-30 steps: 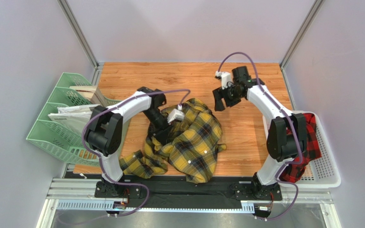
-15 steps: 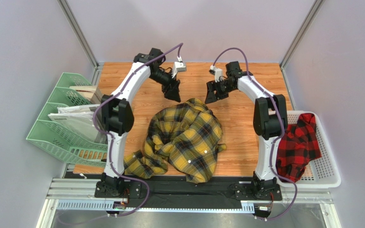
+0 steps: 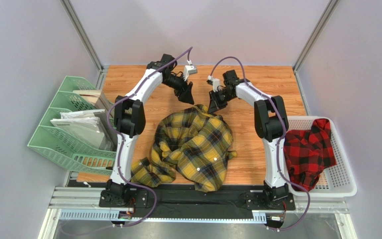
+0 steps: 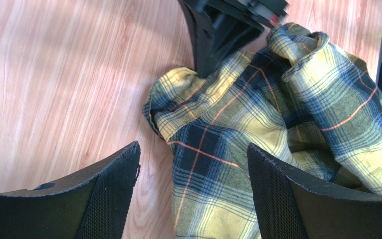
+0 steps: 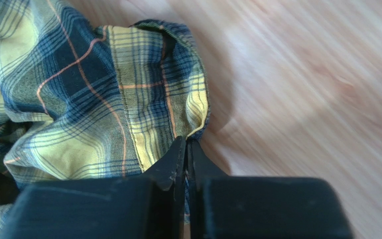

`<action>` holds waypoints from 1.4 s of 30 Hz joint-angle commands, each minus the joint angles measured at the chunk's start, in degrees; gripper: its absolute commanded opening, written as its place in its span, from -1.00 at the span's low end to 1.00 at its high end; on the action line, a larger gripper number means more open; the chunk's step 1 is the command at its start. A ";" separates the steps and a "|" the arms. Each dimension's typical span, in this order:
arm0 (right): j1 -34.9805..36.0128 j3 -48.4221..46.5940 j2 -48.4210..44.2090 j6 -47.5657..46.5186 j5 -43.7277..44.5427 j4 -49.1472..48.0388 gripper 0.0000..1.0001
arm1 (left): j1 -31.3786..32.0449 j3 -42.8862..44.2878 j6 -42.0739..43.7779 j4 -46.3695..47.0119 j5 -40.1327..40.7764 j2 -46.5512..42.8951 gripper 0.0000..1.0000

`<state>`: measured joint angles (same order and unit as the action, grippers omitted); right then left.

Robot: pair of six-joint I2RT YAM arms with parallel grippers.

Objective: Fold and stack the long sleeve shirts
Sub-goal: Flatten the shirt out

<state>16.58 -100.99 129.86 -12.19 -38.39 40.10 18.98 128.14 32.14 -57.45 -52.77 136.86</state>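
Yellow-and-black shirt (image 3: 198, 144) looks soft and limp; we take its edge at the tips of our closed right gripper (image 5: 185, 143), with the left gripper (image 4: 193, 147) spread wide above it.

The yellow-and-black shirt (image 3: 193, 147) is soft, matt woven cloth with stitched hems, and the red-and-black shirt (image 3: 310, 152) looks like the same matt cloth. The tabletop (image 3: 248, 135) is smooth wood grain with a faint sheen. The left claw (image 4: 193, 149) has matt black plastic fingers (image 4: 108, 194) with finely dimpled faces, and the right claw (image 5: 185, 142) is likewise matt black. The basket (image 3: 346, 181) is white perforated plastic. The file trays (image 3: 48, 142) are green plastic and hold paper (image 3: 76, 119).
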 commanded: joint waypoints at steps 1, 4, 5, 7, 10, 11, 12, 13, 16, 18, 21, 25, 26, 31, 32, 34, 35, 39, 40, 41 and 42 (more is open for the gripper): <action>1.96 2.27 -7.24 -1.88 1.21 -2.12 -1.00 | -2.37 -1.83 0.01 1.47 -3.04 -4.84 0.70; 2.32 6.67 -14.97 -1.88 4.37 -6.51 -1.00 | -2.37 -4.29 5.90 0.67 -2.25 -7.74 0.72; 2.67 9.12 -16.73 -2.23 6.99 -7.39 -1.00 | -2.28 -5.78 7.05 0.85 -1.98 -9.31 0.73; 3.80 10.81 -21.82 -3.63 9.55 -9.24 -1.00 | -2.11 -7.98 9.69 3.64 -1.20 -11.08 0.73; 6.70 14.32 -27.36 -8.62 16.14 -11.26 -1.00 | -2.28 -14.74 8.56 13.92 -0.05 -15.73 0.73; 7.67 15.81 -28.43 -10.12 19.55 -11.44 -1.00 | -2.28 -17.72 7.60 16.82 -0.22 -18.01 0.74; 9.16 16.52 -29.39 -11.18 20.89 -11.88 -1.00 | -2.28 -18.88 6.72 21.80 -0.31 -18.90 0.75; 9.78 17.22 -30.36 -12.32 22.38 -12.23 -1.00 | -2.20 -19.93 5.23 24.20 -0.66 -19.78 0.76; 12.33 19.77 -33.35 -15.93 27.92 -13.99 -1.00 | -1.93 -22.31 5.30 30.37 -2.15 -22.07 0.81; 13.65 20.83 -35.20 -17.17 31.52 -15.04 -1.00 | -1.23 -23.37 6.53 32.57 -2.25 -22.33 0.81; 14.88 21.53 -36.96 -17.87 33.99 -15.05 -1.00 | -0.44 -23.98 9.51 32.75 -4.09 -22.60 0.81; 15.94 22.50 -38.19 -17.61 34.87 -14.26 -1.00 | 0.53 -26.00 12.76 32.32 -8.04 -23.56 0.81; 16.12 22.68 -38.37 -17.26 35.05 -14.17 -1.00 | 0.79 -27.83 13.82 32.31 -8.48 -24.09 0.81; 17.08 24.87 -40.82 -16.03 35.06 -14.69 -1.00 | 3.07 -35.65 17.78 36.43 -8.84 -26.64 0.79; 17.26 26.44 -41.35 -16.03 34.96 -15.57 -1.00 | 3.34 -36.72 17.09 38.45 -8.58 -26.90 0.78; 18.05 27.86 -42.93 -16.46 35.23 -16.45 -1.00 | 3.78 -38.39 15.33 42.85 -8.49 -26.82 0.75; 18.31 29.17 -43.29 -16.47 35.40 -16.71 -1.00 | 3.87 -38.66 14.89 43.91 -8.49 -26.73 0.73; 20.94 32.16 -45.13 -17.17 36.98 -18.30 -1.00 | 4.57 -41.99 14.53 49.69 -8.05 -27.60 0.63; 21.47 32.69 -45.40 -17.95 37.86 -18.73 -1.00 | 4.75 -44.27 15.14 50.67 -8.05 -28.57 0.63; 21.91 33.22 -45.84 -18.31 38.21 -19.70 -1.00 | 4.92 -45.16 15.75 51.81 -7.96 -29.01 0.63; 22.70 34.27 -45.93 -18.66 38.30 -20.23 -1.00 | 5.27 -46.04 16.37 52.17 -7.96 -29.36 0.63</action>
<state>36.82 -69.10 86.89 -28.42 -2.35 24.77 23.57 85.38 45.17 -13.74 -57.34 112.33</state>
